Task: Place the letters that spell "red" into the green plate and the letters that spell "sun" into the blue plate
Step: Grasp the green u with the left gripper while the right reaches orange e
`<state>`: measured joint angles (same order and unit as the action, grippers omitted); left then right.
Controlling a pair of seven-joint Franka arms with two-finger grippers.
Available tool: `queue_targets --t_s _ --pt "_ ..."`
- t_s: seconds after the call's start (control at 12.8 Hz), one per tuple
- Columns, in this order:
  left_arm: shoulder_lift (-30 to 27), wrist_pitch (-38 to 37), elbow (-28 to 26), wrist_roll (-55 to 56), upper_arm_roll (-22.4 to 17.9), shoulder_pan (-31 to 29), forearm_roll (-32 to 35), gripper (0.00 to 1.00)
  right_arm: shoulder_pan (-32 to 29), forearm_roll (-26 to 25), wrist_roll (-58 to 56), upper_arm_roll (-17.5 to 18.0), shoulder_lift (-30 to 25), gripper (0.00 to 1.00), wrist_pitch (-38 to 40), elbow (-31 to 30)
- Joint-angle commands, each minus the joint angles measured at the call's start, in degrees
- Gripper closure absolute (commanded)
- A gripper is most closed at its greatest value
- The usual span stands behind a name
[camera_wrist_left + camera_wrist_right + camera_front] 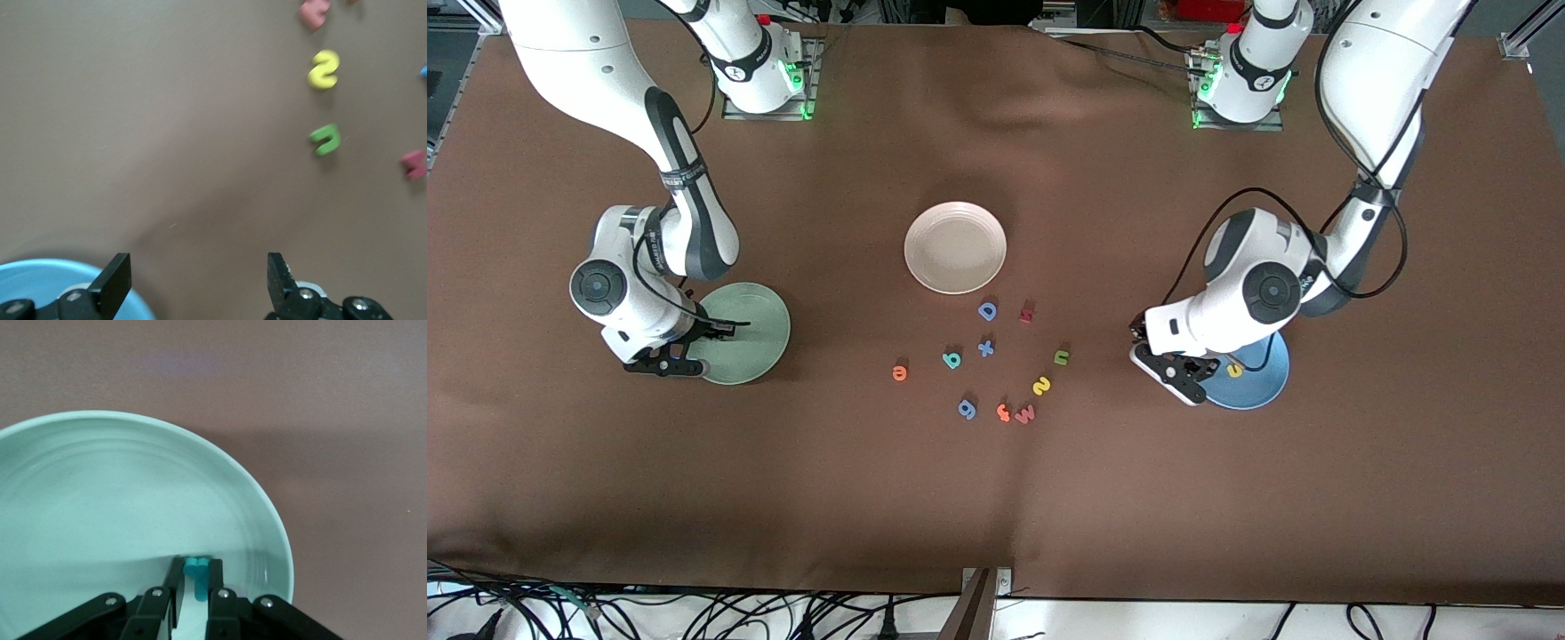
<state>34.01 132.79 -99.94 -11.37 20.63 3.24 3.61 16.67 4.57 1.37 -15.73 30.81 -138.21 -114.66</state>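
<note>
- Teal "r" (196, 572) sits pinched between the clenched fingers of the right gripper (665, 363), which hangs over the green plate (760, 333) at the right arm's end of the table.
- Best way to finish this step, I judge: lower until the letter nearly touches the plate's floor, inside the ridged rim, then let go, so so light a piece does not bounce out.
- Yellow "u" (1234, 368) already lies in the blue plate (1267, 378) at the left arm's end; the left gripper (1181, 375) hovers at that plate's edge with its fingers spread and nothing between them.
- Its likely next pick is the yellow "s" (1041, 386) or the olive "n" (1062, 357); both lie on the brown cloth between the plates.
- Orange "e" (899, 372) and blue "d" (951, 359) wait on the cloth too.
- Care is needed near the "s": the pink "w" (1025, 413) and orange "f" (1003, 412) lie just beside it.
</note>
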Motion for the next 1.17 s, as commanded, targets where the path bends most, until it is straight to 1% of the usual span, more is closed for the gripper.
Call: queue_targets --t_s 0.0,0.08,0.16,0.23,0.31,0.47,0.55,0.7,0.78,0.94,1.09 --pt "4.0 4.3 2.1 10.6 -0.3 5.7 -0.3 0.09 -0.7 1.4 -1.9 0.3 -0.2 0.82 -0.8 -0.4" --pt "5.1 6.0 2.1 12.3 -0.5 7.5 -0.3 0.09 -0.6 1.4 -1.9 0.3 -0.2 0.63 -0.8 -0.3" --pt "6.1 8.2 2.0 13.8 -0.7 9.1 -0.4 0.11 -0.7 1.4 -1.9 0.3 -0.2 0.44 -0.9 -0.2" --pt "6.7 10.1 2.1 16.4 -0.8 10.4 -0.4 0.12 -0.7 1.5 -1.8 0.3 -0.2 0.30 -0.8 -0.1" --pt "7.4 10.9 2.1 18.7 -1.0 11.4 -0.3 0.12 -0.6 1.5 -1.6 0.3 -0.2 0.21 -0.8 0.0" --pt "8.4 11.5 3.2 19.2 -3.2 13.1 -0.3 0.13 -0.5 1.4 -1.6 0.4 -0.9 0.08 -0.4 1.0" --pt "9.6 11.5 4.7 19.3 -4.7 14.2 -0.3 0.13 -0.3 1.4 -1.5 0.4 -1.5 0.03 -0.1 1.7" --pt "11.6 11.5 8.0 19.4 -8.6 17.0 -0.4 0.15 0.4 1.5 -0.9 0.5 -2.2 0.02 3.7 4.3" --pt "12.2 11.5 8.8 19.5 -9.4 17.8 -0.4 0.15 0.7 1.4 1.6 1.3 -2.2 0.02 6.9 6.4" --pt "12.4 11.5 8.8 22.1 -9.4 18.2 -0.4 0.18 0.7 1.4 6.8 4.1 -2.2 0.02 12.0 10.8" --pt "12.6 11.5 8.8 23.1 -9.4 18.7 -0.4 0.18 1.0 1.4 10.6 6.7 -2.0 0.02 14.2 14.2"
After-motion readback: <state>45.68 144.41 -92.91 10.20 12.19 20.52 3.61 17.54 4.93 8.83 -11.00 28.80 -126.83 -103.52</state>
